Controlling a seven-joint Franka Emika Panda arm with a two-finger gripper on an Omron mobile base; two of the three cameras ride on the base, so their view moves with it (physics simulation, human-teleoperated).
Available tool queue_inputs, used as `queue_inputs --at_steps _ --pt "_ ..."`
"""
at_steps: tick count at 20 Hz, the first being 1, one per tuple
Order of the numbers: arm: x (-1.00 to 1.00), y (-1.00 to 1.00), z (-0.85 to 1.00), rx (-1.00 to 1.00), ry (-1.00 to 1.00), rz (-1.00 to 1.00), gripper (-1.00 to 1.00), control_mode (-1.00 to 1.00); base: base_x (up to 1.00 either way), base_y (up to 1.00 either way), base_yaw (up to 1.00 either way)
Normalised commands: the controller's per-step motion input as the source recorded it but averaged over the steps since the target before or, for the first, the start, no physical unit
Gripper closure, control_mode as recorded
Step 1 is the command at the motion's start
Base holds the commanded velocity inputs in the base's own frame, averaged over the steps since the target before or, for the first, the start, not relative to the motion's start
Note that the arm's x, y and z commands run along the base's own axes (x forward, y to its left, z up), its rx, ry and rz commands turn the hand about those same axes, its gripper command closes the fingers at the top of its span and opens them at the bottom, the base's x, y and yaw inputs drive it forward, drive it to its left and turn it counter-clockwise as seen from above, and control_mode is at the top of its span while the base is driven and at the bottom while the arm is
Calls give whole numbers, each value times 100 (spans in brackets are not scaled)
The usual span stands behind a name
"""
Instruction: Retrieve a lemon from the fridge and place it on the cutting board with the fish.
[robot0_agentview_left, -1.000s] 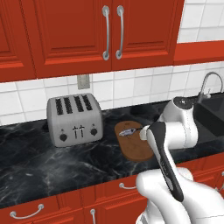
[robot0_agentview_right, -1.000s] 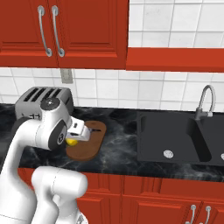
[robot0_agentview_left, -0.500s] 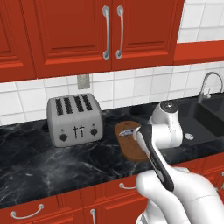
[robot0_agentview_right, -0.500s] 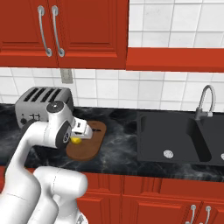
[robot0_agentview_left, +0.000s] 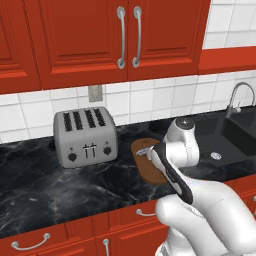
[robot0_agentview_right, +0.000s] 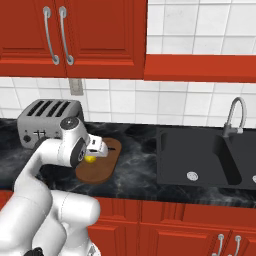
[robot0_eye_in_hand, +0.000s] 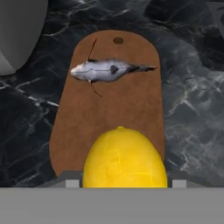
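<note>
gripper (robot0_agentview_right: 94, 156) clamped on the lemon (robot0_eye_in_hand: 124, 158), held above the near end of the cutting board (robot0_eye_in_hand: 127, 105) on the black counter (robot0_agentview_left: 60, 185). fish (robot0_eye_in_hand: 107, 70) lies across the board's far end, apart from the lemon. toaster (robot0_agentview_left: 85, 136) sits left of board. finger contact is hard to see, seems gripped.
</note>
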Motion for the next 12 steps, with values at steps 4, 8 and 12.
queue_inputs --at_steps 4,8,12 --pt "32 0 -29 0 1 9 100 -100 0 0 0" --pt "29 0 -32 -1 0 8 100 -100 0 0 0" --pt "29 0 -33 -5 0 7 100 -100 0 0 0"
